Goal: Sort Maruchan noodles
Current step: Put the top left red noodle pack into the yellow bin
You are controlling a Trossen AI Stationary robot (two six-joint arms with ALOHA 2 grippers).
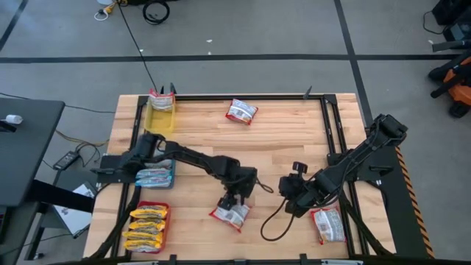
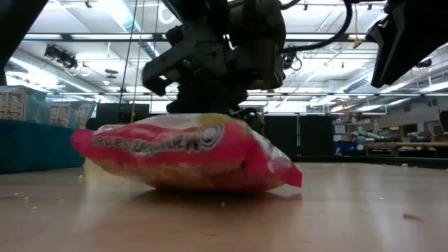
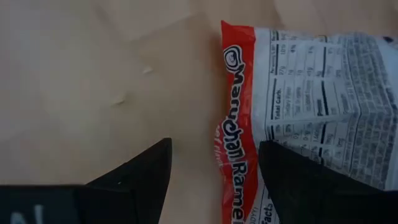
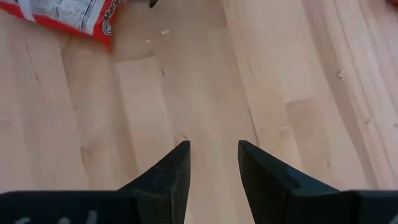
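A red-and-white Maruchan noodle packet (image 1: pixel 230 213) lies flat on the wooden table (image 1: pixel 280 140) near its front middle, label side down, with the nutrition panel (image 3: pixel 323 93) facing up. My left gripper (image 1: pixel 235 197) hangs open just over it. One finger (image 3: pixel 140 171) is above bare wood beside the packet's red edge (image 3: pixel 231 106), the other (image 3: pixel 298 174) above the packet. My right gripper (image 1: pixel 288 197) is open over bare wood to the packet's right, with nothing between its fingers (image 4: pixel 214 146). Two more red-and-white packets lie on the table, far middle (image 1: pixel 241 110) and near right (image 1: pixel 327 224). My left gripper comes at the packet's red side edge (image 3: pixel 231 106) slanting down from above, with the fingers astride that edge. The packet lies flat on the table (image 2: pixel 189 150). I cannot tell whether either finger touches it.
Along the left side stand a yellow tray (image 1: pixel 160 118) with a red-and-white packet (image 1: pixel 162 99) at its far end, a blue tray (image 1: pixel 156 175) with pale blue packets, and a red tray (image 1: pixel 147 227) with yellow-orange packets. A black frame (image 1: pixel 335 125) borders the table's right side.
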